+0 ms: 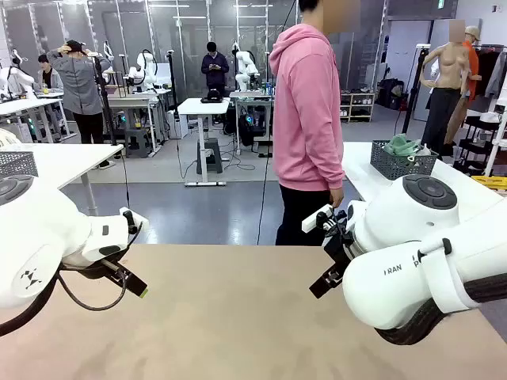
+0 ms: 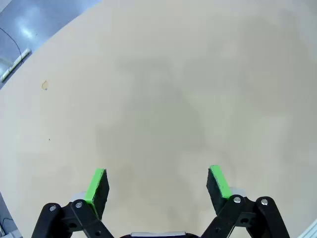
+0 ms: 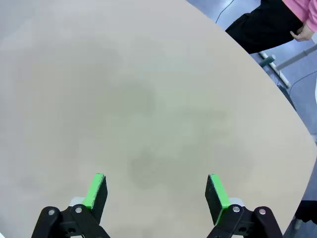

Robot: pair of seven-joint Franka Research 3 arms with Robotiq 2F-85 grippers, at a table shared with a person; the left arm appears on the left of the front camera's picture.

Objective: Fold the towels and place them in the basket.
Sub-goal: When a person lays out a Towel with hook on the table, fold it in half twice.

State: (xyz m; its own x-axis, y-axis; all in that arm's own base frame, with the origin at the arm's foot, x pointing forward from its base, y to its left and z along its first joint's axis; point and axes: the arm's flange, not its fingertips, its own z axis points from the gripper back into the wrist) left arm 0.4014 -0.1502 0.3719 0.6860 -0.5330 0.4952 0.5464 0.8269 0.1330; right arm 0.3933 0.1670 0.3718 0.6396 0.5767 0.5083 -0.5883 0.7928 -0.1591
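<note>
A dark grey mesh basket stands on a white side table at the right, beyond my tan table. Teal-green towels are heaped in it. My left gripper hangs low over the tan table at the left. In the left wrist view it is open, with bare tabletop between its green pads. My right gripper hangs over the table at the right. It is open too and holds nothing.
A person in a pink hoodie stands at the table's far edge, turned sideways, one hand hanging down. A second mesh basket sits on a white table at the far left.
</note>
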